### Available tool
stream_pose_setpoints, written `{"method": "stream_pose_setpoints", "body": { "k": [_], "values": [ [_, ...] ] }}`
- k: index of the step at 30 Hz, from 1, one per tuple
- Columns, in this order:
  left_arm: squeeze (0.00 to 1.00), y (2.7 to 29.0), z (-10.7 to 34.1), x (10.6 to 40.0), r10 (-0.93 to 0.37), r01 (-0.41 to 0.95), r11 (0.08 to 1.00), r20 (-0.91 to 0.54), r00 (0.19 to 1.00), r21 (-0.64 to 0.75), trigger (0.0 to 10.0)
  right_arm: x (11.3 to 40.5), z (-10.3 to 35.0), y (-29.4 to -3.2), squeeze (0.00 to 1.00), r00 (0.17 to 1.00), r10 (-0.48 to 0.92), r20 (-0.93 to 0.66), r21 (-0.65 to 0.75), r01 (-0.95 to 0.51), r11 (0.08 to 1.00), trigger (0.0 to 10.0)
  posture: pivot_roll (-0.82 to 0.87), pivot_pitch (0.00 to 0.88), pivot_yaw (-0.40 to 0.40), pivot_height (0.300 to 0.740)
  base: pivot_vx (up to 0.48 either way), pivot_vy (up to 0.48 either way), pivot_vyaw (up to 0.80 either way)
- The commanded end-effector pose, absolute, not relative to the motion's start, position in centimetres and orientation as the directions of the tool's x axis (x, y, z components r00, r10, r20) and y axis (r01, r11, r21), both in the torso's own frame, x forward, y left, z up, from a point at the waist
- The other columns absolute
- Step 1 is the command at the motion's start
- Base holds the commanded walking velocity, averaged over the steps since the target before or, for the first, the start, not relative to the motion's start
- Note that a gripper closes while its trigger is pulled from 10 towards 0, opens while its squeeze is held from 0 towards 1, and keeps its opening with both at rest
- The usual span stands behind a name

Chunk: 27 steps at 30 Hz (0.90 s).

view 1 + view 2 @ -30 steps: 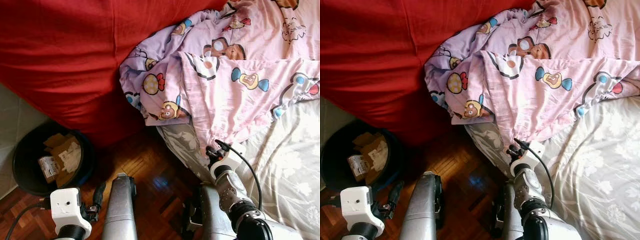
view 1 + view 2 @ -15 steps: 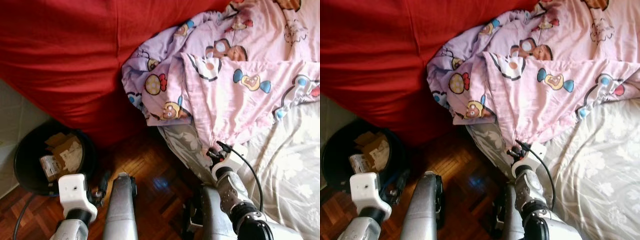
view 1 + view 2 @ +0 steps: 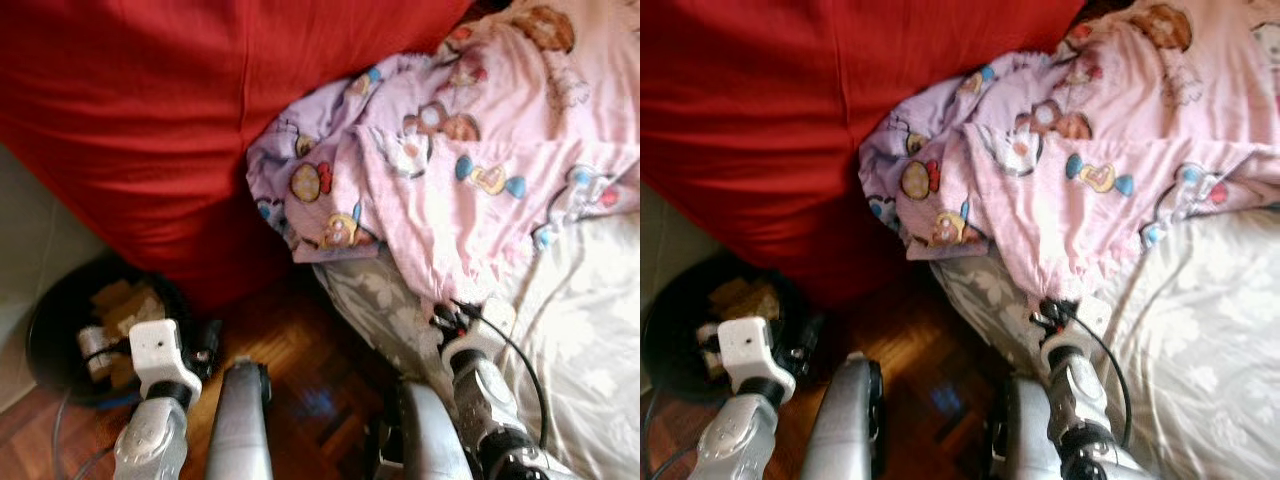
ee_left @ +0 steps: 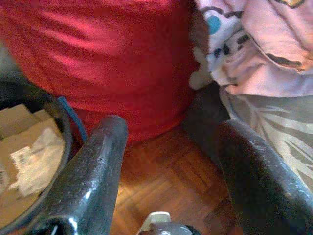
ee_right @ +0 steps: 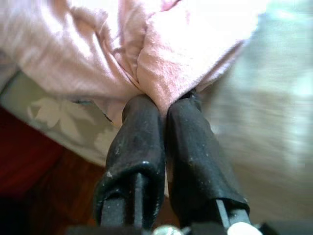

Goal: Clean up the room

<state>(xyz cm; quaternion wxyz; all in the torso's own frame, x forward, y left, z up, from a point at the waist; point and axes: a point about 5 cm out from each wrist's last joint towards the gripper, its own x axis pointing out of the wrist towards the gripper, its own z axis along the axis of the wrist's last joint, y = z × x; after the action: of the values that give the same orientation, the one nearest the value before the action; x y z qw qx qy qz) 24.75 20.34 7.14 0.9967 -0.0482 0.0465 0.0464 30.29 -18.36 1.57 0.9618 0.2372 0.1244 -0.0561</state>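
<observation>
Blanket (image 3: 470, 200): pink cartoon print, heaped on bed (image 3: 590, 330) at 1 o'clock. Soft, light, drapes, slips. Your right gripper (image 5: 164, 105) pinches hem corner; regrip deeper fold. Left gripper (image 4: 166, 161) spread, empty.

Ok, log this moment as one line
right gripper shut on pink blanket edge at bed | left gripper open, beside black bin | floor wooden

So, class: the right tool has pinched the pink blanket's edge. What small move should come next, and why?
Probably a short pull of the right tool up and over the bed. Its fingers are shut on the hem of the pink blanket, which lies bunched and hangs over the corner of the floral sheet. The left tool hangs open above the wooden floor, beside the black bin.
</observation>
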Motion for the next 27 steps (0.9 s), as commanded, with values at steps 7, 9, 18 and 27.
{"method": "stream_pose_setpoints", "body": {
  "k": [7, 9, 18, 27],
  "values": [
    [0.00, 21.5, 4.4, 24.2, 0.139, -0.160, 0.981, -0.179, 0.974, -0.108, 10.0, 28.2, 0.2, -18.4, 0.00, 0.964, -0.053, -0.259, 0.379, 0.152, 0.913, 10.0, 0.05, 0.117, -0.041, 0.635, 0.000, 0.000, 0.00],
    [0.00, 21.4, 4.3, 24.6, 0.139, -0.161, 0.980, -0.176, 0.975, -0.113, 10.0, 28.2, 0.3, -18.4, 0.00, 0.965, -0.052, -0.259, 0.364, 0.147, 0.920, 10.0, 0.04, 0.103, -0.040, 0.645, 0.000, 0.000, 0.00],
    [0.00, 21.9, 2.5, 24.9, 0.161, -0.186, 0.977, -0.212, 0.964, -0.107, 10.0, 28.9, 0.9, -18.4, 0.00, 0.968, -0.041, -0.247, 0.342, 0.127, 0.931, 10.0, 0.05, 0.050, -0.037, 0.675, 0.000, 0.000, 0.00],
    [0.00, 23.5, -1.2, 22.5, 0.206, -0.244, 0.968, -0.361, 0.910, -0.063, 10.0, 29.0, 0.8, -17.9, 0.00, 0.969, -0.022, -0.246, 0.335, 0.106, 0.936, 10.0, 0.04, 0.008, -0.022, 0.720, 0.000, 0.000, 0.00]
  ]
}}
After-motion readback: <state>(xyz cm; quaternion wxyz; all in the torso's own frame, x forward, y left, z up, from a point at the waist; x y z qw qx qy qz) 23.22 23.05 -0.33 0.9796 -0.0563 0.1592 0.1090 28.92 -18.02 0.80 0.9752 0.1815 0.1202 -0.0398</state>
